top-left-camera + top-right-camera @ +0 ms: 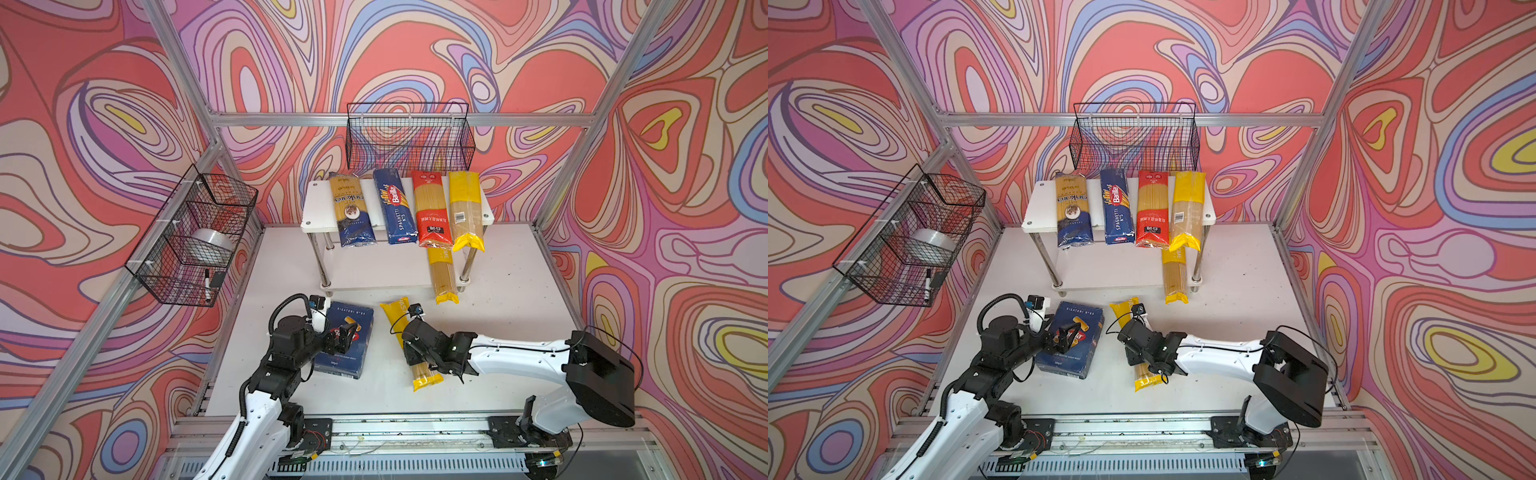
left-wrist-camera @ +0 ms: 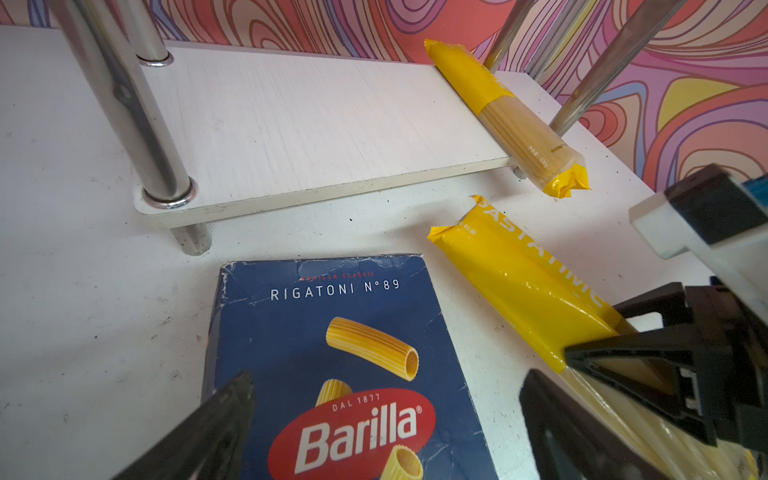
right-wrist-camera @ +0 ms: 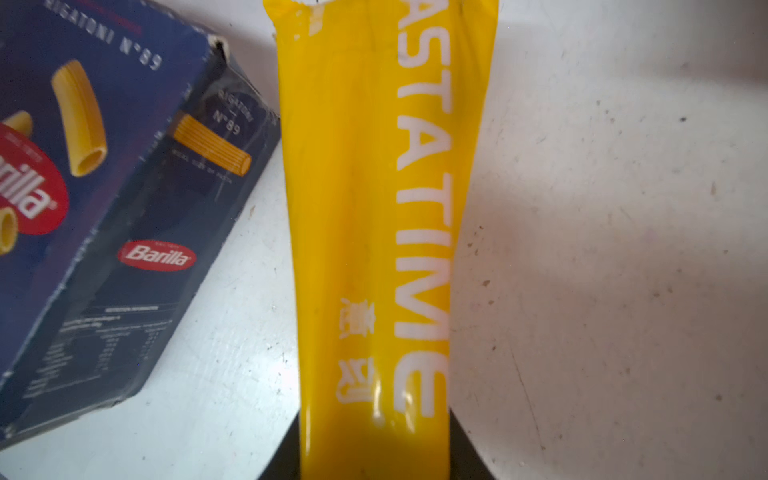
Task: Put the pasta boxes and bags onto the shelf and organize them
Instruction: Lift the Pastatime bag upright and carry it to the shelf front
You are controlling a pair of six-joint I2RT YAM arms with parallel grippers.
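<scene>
A black wire basket [image 1: 409, 139] hangs on the back rail of the aluminium frame [image 1: 291, 119]. A second wire basket [image 1: 166, 266], on the left wall, holds what looks like a roll of clear tape [image 1: 212, 245] and, lower down, a black marker [image 1: 207, 284]. The white counter [image 1: 519, 299] is scuffed, and the walls [image 1: 415, 50] are swirl-patterned.

**Gloss film, matt card, chrome and scuffed white**

Between the right jaws, themselves matt black plastic, the yellow bag [image 3: 374, 249] is glossy plastic film. It is opaque yellow with wet-looking highlights and turns clear at the jaws over pale dry spaghetti. Under the left jaws the rigatoni box [image 2: 291, 332] is matt dark blue card, its edges and creases rubbed white. Ahead of the left jaws the shelf [image 2: 311, 124] has matt white boards with a faint streaked grain and mirror-bright chrome legs [image 2: 145, 137]. The second yellow pack [image 2: 519, 120] on its lower board is crinkled shiny film. The bench [image 3: 602, 208] is matt white, speckled and scratched.
</scene>
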